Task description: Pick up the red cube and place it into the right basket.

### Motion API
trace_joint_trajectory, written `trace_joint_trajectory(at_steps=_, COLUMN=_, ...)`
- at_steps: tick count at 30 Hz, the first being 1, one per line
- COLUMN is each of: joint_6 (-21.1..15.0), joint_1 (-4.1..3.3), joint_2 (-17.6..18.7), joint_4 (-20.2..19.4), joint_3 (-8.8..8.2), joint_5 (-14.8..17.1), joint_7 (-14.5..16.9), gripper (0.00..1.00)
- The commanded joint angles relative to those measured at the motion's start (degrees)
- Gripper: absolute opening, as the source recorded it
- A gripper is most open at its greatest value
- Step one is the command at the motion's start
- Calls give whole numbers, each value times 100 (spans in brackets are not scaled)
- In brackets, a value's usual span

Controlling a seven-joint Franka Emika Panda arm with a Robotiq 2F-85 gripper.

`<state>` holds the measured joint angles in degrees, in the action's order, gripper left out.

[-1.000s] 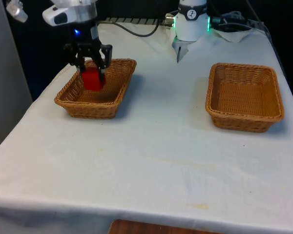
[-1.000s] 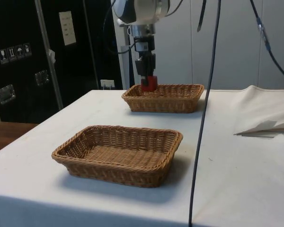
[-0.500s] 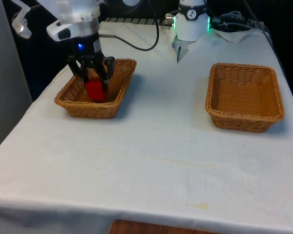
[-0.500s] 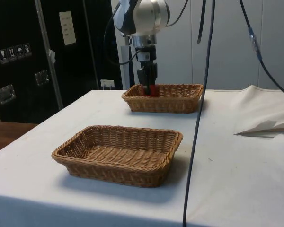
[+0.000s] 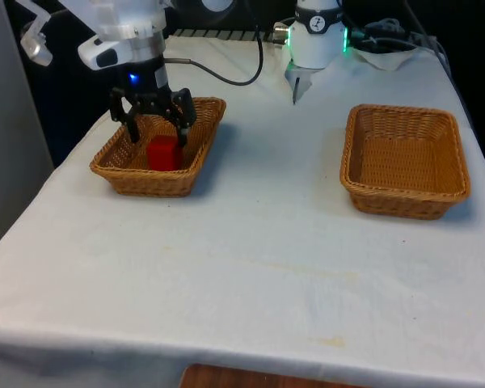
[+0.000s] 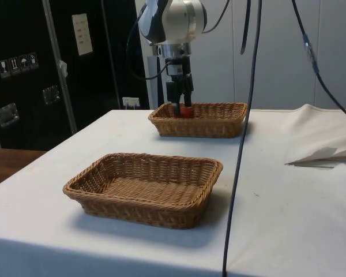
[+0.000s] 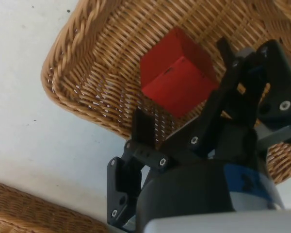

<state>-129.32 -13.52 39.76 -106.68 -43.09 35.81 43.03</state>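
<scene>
Lying nearest in the side view is an empty wicker basket [image 6: 143, 187], the same basket that is sitting at the front view's right [image 5: 406, 160], well apart from the other basket. Beyond it, the white cloth [image 5: 250, 267] is covering the table between the two. Farther on, at the front view's left, the second wicker basket [image 5: 113, 166] is holding the red cube [image 5: 164, 153], which is resting on that basket's floor near the wall closest to the front camera; in the wrist view the cube [image 7: 177, 73] is sitting free on the weave. Hanging just above the cube, the black gripper [image 5: 155, 129] is standing released, its fingers [image 7: 144, 127] spread to either side of the cube and not touching it. In the side view the gripper [image 6: 180, 107] is dipping just inside that basket's rim [image 6: 219, 105].
</scene>
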Motion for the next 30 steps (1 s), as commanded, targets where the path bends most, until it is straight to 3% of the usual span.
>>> trace_joint_trajectory(at_steps=1, joint_6=0, joint_1=0, joint_2=0, joint_4=0, joint_3=0, joint_5=0, joint_7=0, gripper=100)
trace_joint_trajectory(at_steps=4, joint_6=-11, joint_1=17, joint_2=6, joint_4=6, joint_3=17, joint_5=29, joint_7=11, gripper=100)
trace_joint_trajectory(at_steps=9, joint_6=120, joint_1=-63, joint_2=-138, joint_4=11, joint_3=-97, joint_5=-63, joint_7=-34, gripper=100)
trace_joint_trajectory(at_steps=10, joint_6=80, joint_1=-34, joint_2=-92, joint_4=34, joint_3=-63, joint_5=-6, joint_7=0, gripper=100)
trace_joint_trajectory(at_steps=17, joint_6=361, joint_1=-212, joint_2=-453, joint_4=-17, joint_3=-235, joint_5=-206, joint_7=-143, gripper=100)
trace_joint_trajectory(at_steps=18, joint_6=338, joint_1=-138, joint_2=-395, joint_4=17, joint_3=-172, joint_5=-138, joint_7=-74, gripper=100)
trace_joint_trajectory(at_steps=19, joint_6=378, joint_1=-235, joint_2=-498, joint_4=-29, joint_3=-235, joint_5=-235, joint_7=-172, gripper=100)
trace_joint_trajectory(at_steps=26, joint_6=481, joint_1=-430, joint_2=-888, joint_4=-138, joint_3=-206, joint_5=-550, joint_7=-504, gripper=100)
trace_joint_trajectory(at_steps=27, joint_6=516, joint_1=-344, joint_2=-848, joint_4=-80, joint_3=-160, joint_5=-504, joint_7=-447, gripper=100)
trace_joint_trajectory(at_steps=28, joint_6=487, joint_1=-453, joint_2=-928, joint_4=-155, joint_3=-206, joint_5=-590, joint_7=-539, gripper=100)
trace_joint_trajectory(at_steps=30, joint_6=487, joint_1=-533, joint_2=-1054, joint_4=-218, joint_3=-189, joint_5=-705, joint_7=-653, gripper=100)
